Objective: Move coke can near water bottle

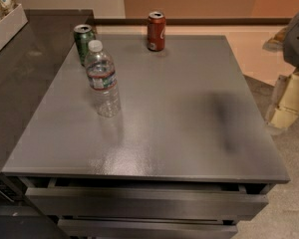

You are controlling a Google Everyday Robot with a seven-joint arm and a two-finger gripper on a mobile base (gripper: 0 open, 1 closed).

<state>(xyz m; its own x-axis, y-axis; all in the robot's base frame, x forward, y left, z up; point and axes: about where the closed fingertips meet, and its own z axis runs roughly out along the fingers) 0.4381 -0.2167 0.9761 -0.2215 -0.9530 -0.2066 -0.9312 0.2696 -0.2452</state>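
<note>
Water bottle (102,79) upright, coke can (156,31) behind, hand (288,101) seemingly far right

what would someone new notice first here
Three drinks stand toward the far side of the grey table: the clear water bottle nearest, a green can just behind it, and the red coke can apart at the back edge. The gripper hangs beyond the table's right side, away from them all.

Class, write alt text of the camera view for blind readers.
A red coke can stands at the far edge of a table, apart from the water bottle and green can at left; the gripper is beyond the right edge.
</note>
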